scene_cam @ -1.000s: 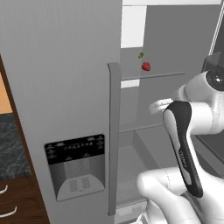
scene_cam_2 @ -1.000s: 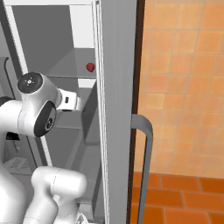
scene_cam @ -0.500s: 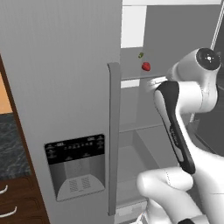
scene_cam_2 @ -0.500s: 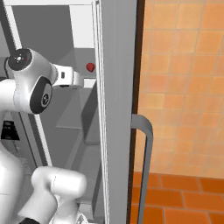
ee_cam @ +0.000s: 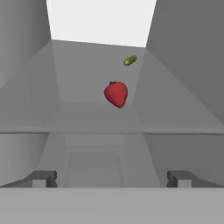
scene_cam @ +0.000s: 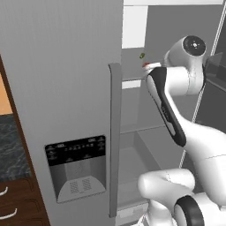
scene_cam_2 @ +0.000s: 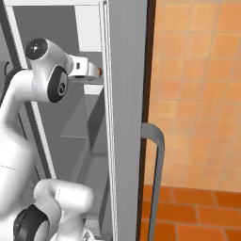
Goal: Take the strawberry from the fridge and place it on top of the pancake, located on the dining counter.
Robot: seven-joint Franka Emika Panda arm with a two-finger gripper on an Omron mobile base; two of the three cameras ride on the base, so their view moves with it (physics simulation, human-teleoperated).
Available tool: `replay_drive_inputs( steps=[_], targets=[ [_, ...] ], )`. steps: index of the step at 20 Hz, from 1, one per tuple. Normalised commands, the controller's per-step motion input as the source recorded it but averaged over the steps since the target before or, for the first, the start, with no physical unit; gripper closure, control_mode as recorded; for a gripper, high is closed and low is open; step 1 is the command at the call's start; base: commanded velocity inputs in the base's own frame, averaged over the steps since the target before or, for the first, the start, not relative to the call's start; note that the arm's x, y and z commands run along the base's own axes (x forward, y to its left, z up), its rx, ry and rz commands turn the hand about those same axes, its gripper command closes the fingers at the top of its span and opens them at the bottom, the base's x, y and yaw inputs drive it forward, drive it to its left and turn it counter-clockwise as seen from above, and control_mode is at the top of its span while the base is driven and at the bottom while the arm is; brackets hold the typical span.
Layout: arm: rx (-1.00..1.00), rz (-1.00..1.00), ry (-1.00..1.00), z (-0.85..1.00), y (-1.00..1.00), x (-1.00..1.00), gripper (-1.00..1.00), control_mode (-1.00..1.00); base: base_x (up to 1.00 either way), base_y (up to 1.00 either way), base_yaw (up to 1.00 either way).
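Strawberry point(ee_cam: 116, 93) sits on the fridge point(scene_cam: 62, 88) shelf at twelve o'clock from the wide-spread, empty hand point(ee_cam: 112, 178).

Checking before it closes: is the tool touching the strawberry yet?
Apart. The hand view shows the strawberry on the fridge shelf, well ahead of the open tool, with bare shelf between it and both fingertips.

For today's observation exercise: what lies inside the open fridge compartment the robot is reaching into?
On a shelf of the fridge lie the strawberry and, beyond it, a small olive-green item. The open gripper is short of both. The arm hides part of the shelves in the base views.
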Motion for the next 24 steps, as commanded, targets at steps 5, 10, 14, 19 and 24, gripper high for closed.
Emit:
replay_drive_inputs(
  steps=[5, 10, 14, 19, 24],
  targets=[
    [0.13, 0.0, 0.01, 0.01, -0.3, 0.78, -1.0, -1.0, 0.0, 0.0, 0.0],
    [0.08, 0.0, 0.02, 0.03, -0.06, 0.68, -1.0, -1.0, 0.0, 0.0, 0.0],
    [0.0, 0.0, 0.03, -0.01, 0.1, 0.54, -1.0, -1.0, 0.0, 0.0, 0.0],
    [0.0, 0.0, 0.02, -0.11, 0.2, 0.49, -1.0, -1.0, 0.0, 0.0, 0.0],
    [0.0, 0.0, 0.05, -0.23, 0.02, 0.21, -1.0, -1.0, 0.0, 0.0, 0.0]
  ],
)
